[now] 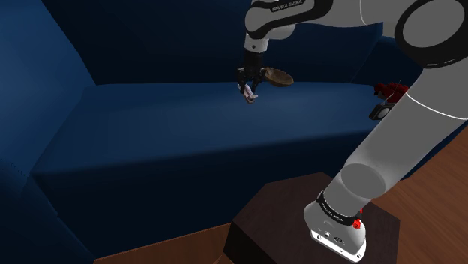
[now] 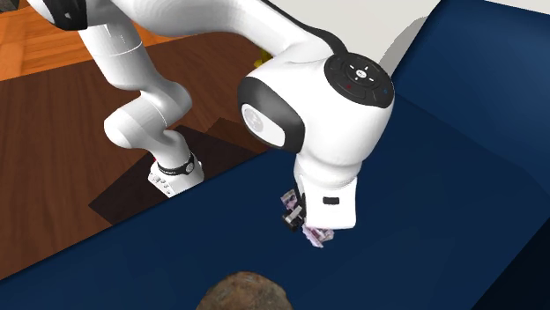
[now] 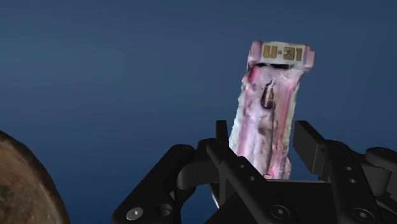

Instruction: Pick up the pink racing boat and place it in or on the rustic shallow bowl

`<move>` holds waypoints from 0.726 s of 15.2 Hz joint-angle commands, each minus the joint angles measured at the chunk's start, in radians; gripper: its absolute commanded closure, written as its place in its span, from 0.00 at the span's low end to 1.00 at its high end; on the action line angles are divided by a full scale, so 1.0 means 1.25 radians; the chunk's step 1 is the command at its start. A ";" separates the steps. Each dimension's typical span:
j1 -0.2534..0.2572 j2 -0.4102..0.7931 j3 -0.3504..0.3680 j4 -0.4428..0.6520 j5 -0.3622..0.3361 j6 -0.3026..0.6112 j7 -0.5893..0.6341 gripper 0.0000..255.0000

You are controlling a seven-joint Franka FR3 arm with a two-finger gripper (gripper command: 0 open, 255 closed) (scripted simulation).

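Tool [image 3: 263, 137] clasped around pink boat [image 3: 270, 95], brown bowl [image 3: 22, 184] nearby

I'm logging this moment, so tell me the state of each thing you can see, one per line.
Gripper: shut on the pink boat, above the blue sofa seat.
Pink boat: clasped between the fingers, lifted off the seat, marked U-31.
Brown bowl: resting on the seat close by the gripper, boat not yet in it.
Red object: on the seat at the shoulder view's right, partly hidden by the arm.
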 commanded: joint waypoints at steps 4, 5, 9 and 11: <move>0.000 -0.011 0.000 0.040 -0.001 -0.052 0.003 1.00; 0.000 -0.013 0.000 0.049 -0.001 -0.062 0.003 1.00; 0.000 -0.017 0.000 0.087 -0.002 -0.105 0.005 1.00; 0.000 -0.019 0.000 0.108 -0.002 -0.126 0.006 1.00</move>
